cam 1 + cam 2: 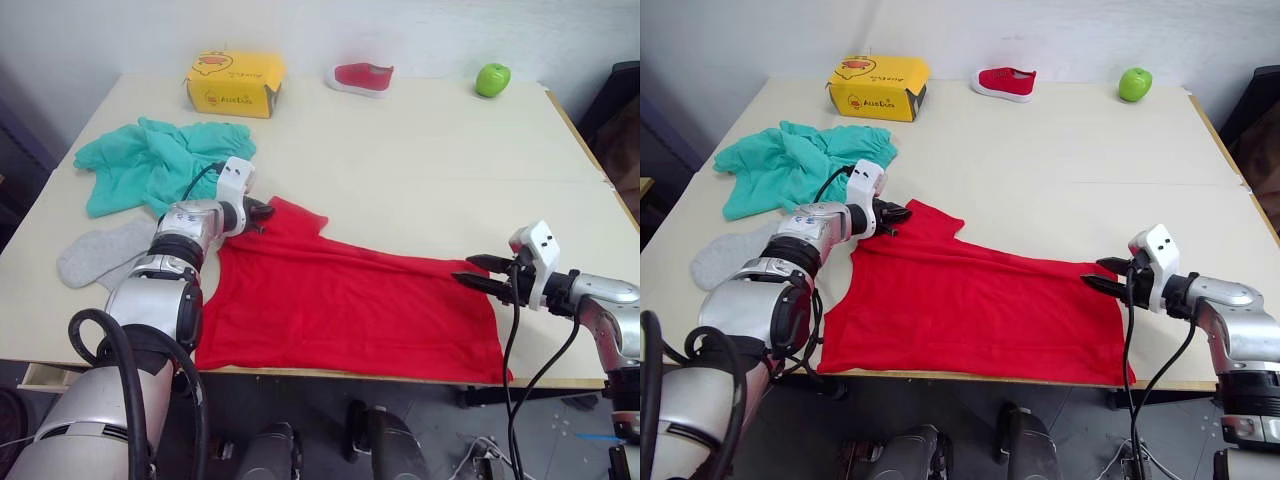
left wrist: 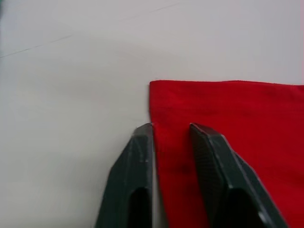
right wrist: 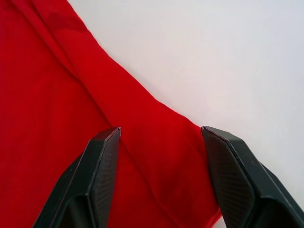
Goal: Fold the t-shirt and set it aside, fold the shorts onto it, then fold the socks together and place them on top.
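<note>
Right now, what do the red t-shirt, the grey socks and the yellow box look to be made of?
The t-shirt: thin matte cloth, probably cotton jersey; it lies limp with soft creases and a hemmed edge. The socks: soft grey knit, judging by the fuzzy, flat look. The yellow box: likely printed cardboard, with crisp folded edges and a slight sheen.

t-shirt (image 1: pixel 350 300): on the table (image 1: pixel 420 160), along its front edge
shorts (image 1: pixel 150 160): near the left edge, behind the t-shirt
socks (image 1: pixel 100 255): front left, before the shorts
box (image 1: pixel 235 83), shoe (image 1: pixel 362 76), apple (image 1: pixel 492 79): along the back edge, left to right
</note>
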Robot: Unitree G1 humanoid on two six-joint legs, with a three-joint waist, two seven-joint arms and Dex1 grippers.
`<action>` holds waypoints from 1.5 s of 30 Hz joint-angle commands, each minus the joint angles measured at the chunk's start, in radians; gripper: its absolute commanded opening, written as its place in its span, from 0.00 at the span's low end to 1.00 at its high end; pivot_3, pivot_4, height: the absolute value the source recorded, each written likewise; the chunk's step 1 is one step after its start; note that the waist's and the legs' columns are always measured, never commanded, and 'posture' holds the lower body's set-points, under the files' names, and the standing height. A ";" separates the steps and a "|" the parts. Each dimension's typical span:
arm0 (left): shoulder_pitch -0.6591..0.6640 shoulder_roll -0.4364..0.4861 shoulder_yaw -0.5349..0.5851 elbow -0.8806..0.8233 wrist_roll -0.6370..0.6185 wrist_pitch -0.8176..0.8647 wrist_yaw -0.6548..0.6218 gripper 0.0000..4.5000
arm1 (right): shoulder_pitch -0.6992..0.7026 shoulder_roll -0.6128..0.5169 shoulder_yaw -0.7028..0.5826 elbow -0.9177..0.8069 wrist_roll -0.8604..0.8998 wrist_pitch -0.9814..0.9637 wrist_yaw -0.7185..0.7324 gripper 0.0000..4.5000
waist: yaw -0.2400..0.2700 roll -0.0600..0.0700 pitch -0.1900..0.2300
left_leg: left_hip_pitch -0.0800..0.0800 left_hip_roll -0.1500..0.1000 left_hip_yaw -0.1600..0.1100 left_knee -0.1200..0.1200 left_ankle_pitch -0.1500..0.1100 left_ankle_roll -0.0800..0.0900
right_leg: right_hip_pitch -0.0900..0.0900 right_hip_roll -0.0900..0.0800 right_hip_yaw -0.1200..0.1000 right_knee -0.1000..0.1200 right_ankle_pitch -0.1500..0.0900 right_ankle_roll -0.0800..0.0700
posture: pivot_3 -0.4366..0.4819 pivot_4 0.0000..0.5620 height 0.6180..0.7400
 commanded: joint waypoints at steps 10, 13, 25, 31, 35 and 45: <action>0.000 0.004 0.013 -0.005 0.011 -0.008 -0.045 0.00 | -0.019 -0.030 -0.027 0.033 -0.017 -0.006 -0.008 0.01 | -0.001 0.000 0.000 | 0.000 0.000 0.000 0.000 0.000 0.000 | 0.000 0.000 0.000 0.000 0.000 0.000 | 0.48 0.27 1.00; 0.000 0.008 0.015 -0.006 0.011 -0.009 -0.050 0.00 | -0.024 -0.028 -0.037 0.035 -0.007 -0.008 -0.003 0.01 | -0.001 0.000 0.000 | 0.000 0.000 0.000 0.000 0.000 0.000 | 0.000 0.000 0.000 0.000 0.000 0.000 | 0.48 0.27 1.00; -0.002 0.013 0.017 -0.008 0.014 -0.014 -0.055 0.00 | -0.058 -0.053 -0.059 0.054 0.016 0.043 0.001 0.60 | -0.001 0.000 0.000 | 0.000 0.000 0.000 0.000 0.000 0.000 | 0.000 0.000 0.000 0.000 0.000 0.000 | 0.48 0.27 1.00; -0.004 0.012 0.017 -0.010 0.016 -0.015 -0.058 0.00 | -0.030 -0.050 -0.040 0.049 0.010 0.062 0.019 0.60 | -0.001 0.000 0.000 | 0.000 0.000 0.000 0.000 0.000 0.000 | 0.000 0.000 0.000 0.000 0.000 0.000 | 0.48 0.27 1.00; -0.005 0.012 0.020 -0.010 0.014 -0.017 -0.059 0.00 | -0.014 -0.046 -0.037 0.044 0.002 0.056 0.022 0.39 | -0.001 0.000 0.000 | 0.000 0.000 0.000 0.000 0.000 0.000 | 0.000 0.000 0.000 0.000 0.000 0.000 | 0.48 0.27 1.00; -0.024 0.022 0.045 -0.029 -0.011 -0.032 -0.167 0.00 | -0.014 -0.036 -0.050 0.049 0.000 0.033 0.016 0.00 | -0.001 0.000 0.000 | 0.000 0.000 0.000 0.000 0.000 0.000 | 0.000 0.000 0.000 0.000 0.000 0.000 | 0.48 0.27 1.00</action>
